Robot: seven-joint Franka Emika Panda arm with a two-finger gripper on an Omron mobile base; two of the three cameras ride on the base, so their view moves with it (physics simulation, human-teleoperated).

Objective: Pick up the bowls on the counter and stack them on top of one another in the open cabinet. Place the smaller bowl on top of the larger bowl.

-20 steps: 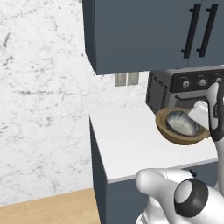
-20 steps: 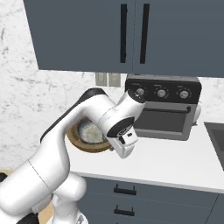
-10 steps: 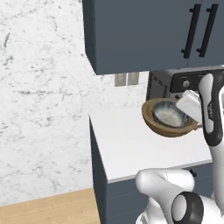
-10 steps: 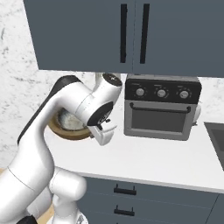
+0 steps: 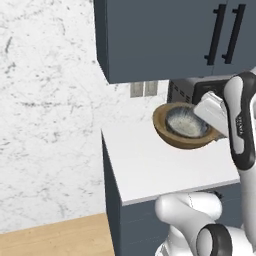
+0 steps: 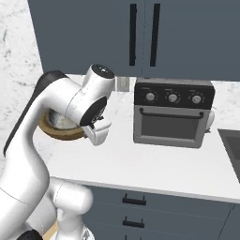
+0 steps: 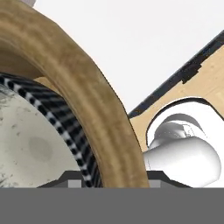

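The larger bowl (image 5: 172,137), brown with a tan rim, hangs tilted above the counter (image 5: 150,170) near its left end. The smaller bowl (image 5: 185,122) sits nested inside it, its pale speckled inside showing. My gripper (image 5: 208,130) is shut on the right side of the bowls' rims. In the hand view the brown rim (image 7: 92,109) and the dark edge of the smaller bowl (image 7: 26,144) run down between my fingers. From the right base view, my arm covers most of the larger bowl (image 6: 56,133). The cabinet (image 5: 155,40) hangs above, its inside unseen.
A black toaster oven (image 6: 173,112) stands on the counter to the right of the bowls. A sink (image 6: 233,140) lies at the far right. A wall outlet (image 5: 144,89) sits under the cabinet. Left of the counter's end are a marble wall and wooden floor (image 5: 50,235).
My arm has carried the two nested bowls leftward and a little upward, away from the toaster oven and toward the counter's left end. My grip has stayed shut.
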